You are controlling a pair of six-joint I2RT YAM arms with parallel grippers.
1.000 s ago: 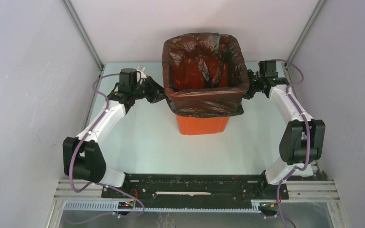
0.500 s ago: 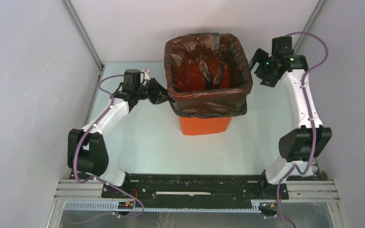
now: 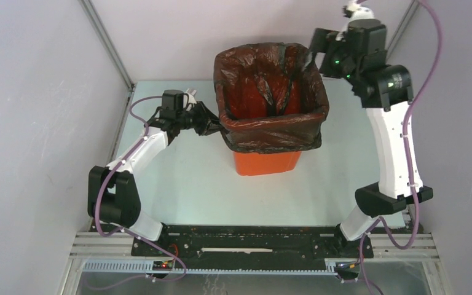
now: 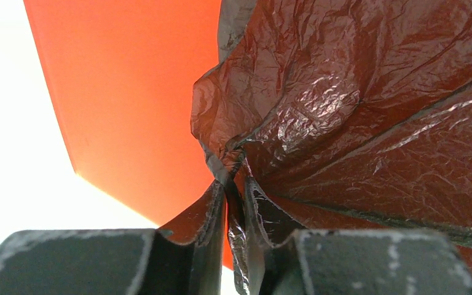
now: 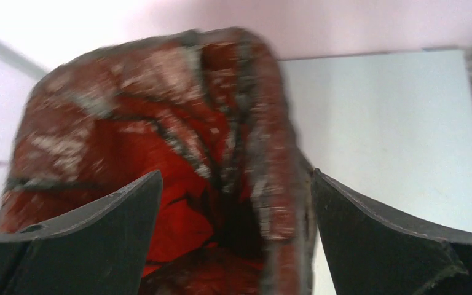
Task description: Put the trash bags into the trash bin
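right gripper (image 3: 313,55) has lifted clear, jaws apart. my left gripper (image 3: 212,126) pinches the trash bag (image 3: 271,133); tugging could tip the trash bin (image 3: 264,163).

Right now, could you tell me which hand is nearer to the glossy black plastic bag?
Left. The left hand pinches the bag beside the orange plastic bin; the right hand hangs open above its far right corner.

- The trash bin (image 3: 265,162) is standing mid-table (image 3: 178,178), at 12 o'clock from my bases.
- The trash bag (image 3: 270,132) is sitting in it, draping over its rim.
- My left claw (image 3: 216,127) is pinching the bag's overhang at the bin's 9 o'clock.
- My right claw (image 3: 312,58) is hovering above the rim's 2 o'clock corner.
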